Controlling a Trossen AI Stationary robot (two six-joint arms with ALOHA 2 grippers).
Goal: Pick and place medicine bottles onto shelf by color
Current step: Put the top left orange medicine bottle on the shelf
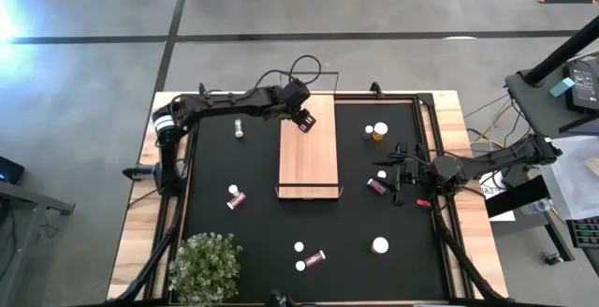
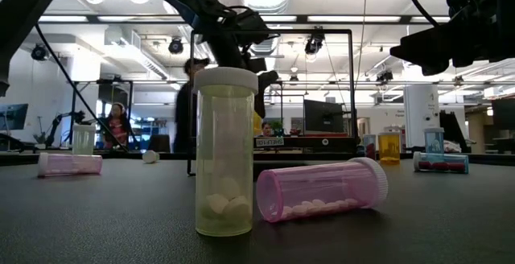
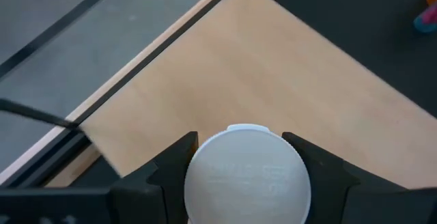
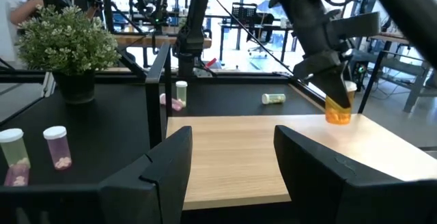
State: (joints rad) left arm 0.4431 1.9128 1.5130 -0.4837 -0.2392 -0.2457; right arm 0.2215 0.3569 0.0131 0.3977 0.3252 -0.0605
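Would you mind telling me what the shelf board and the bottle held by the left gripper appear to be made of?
The shelf looks like light wood or wood laminate with a matte finish and faint grain. The amber bottle in the left gripper looks like translucent plastic, as light glows through it; its white cap looks like matte, faintly embossed plastic.

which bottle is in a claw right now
The amber bottle with the white cap, clamped in the left claw over the shelf's far end. All other bottles rest on the mat, ungripped.

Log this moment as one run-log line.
left gripper: jaws shut on amber bottle, at far end of shelf | right gripper: jaws open, empty, right of shelf | other bottles on mat
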